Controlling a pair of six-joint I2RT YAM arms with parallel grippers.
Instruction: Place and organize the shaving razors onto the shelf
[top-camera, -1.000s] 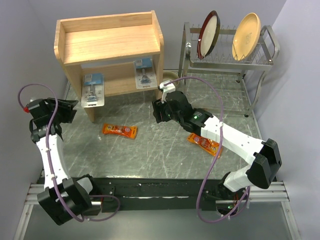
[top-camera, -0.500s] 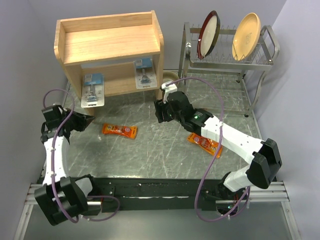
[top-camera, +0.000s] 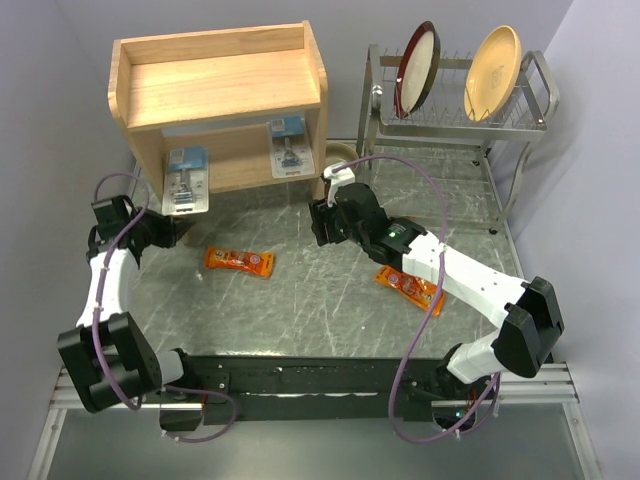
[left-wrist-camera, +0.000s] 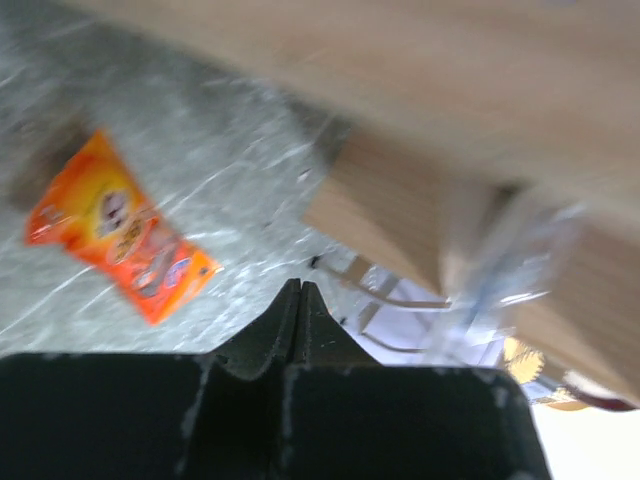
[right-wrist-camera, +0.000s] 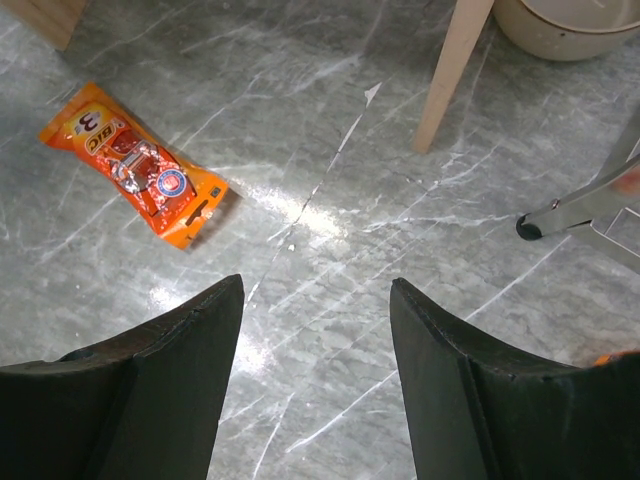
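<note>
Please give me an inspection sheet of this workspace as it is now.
Surface: grey marbled table, no spill seen.
Job's things: left blister pack and right blister pack on the lower tier of the shelf; orange pack on the table before the shelf; second orange pack partly under the right arm; third not seen.
Clutter: dish rack with dark plate and yellow plate; beige bowl by the shelf leg.
Grippers: left gripper shut, empty; right gripper open, empty.
Cables: purple left cable and right cable loop off their arms.
Surroundings: plain walls; nothing else seen.
</note>
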